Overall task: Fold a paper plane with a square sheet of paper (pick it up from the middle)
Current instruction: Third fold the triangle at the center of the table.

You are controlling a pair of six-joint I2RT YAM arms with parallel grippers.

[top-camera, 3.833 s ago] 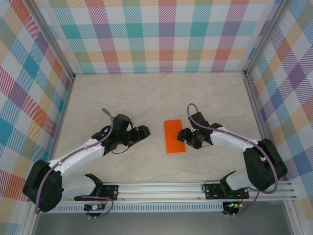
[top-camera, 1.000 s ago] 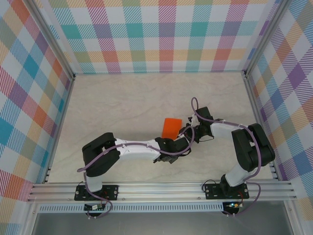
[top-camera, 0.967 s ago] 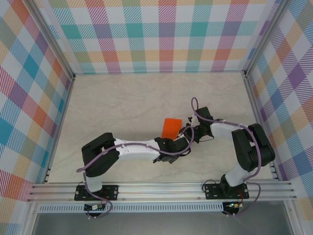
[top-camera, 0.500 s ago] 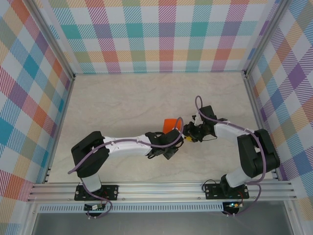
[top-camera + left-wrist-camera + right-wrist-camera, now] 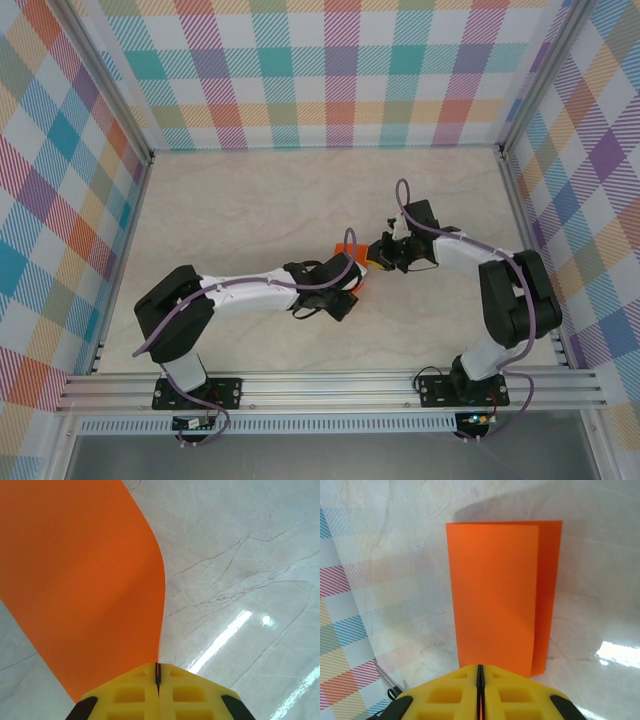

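The square sheet of paper (image 5: 495, 590), bright orange and folded in half with one layer's edge offset, is held off the marble table between both grippers. In the right wrist view it stands ahead of my right gripper (image 5: 480, 680), which is shut on its near edge. In the left wrist view the paper (image 5: 85, 580) curves away to the left, its edge pinched in my shut left gripper (image 5: 158, 675). From above, just a sliver of the paper (image 5: 347, 247) shows between the left gripper (image 5: 352, 272) and the right gripper (image 5: 378, 254), which nearly touch at mid-table.
The marble table (image 5: 250, 200) is boxed in by checkered walls (image 5: 330, 80) on three sides. An aluminium rail (image 5: 330, 385) with both arm bases runs along the near edge. The left arm stretches diagonally across the near half of the table.
The paper lay flat earlier with the left gripper far off to the left. Since then the left gripper has closed on it, and the right gripper has shifted slightly toward the back, turning the paper edge-on.
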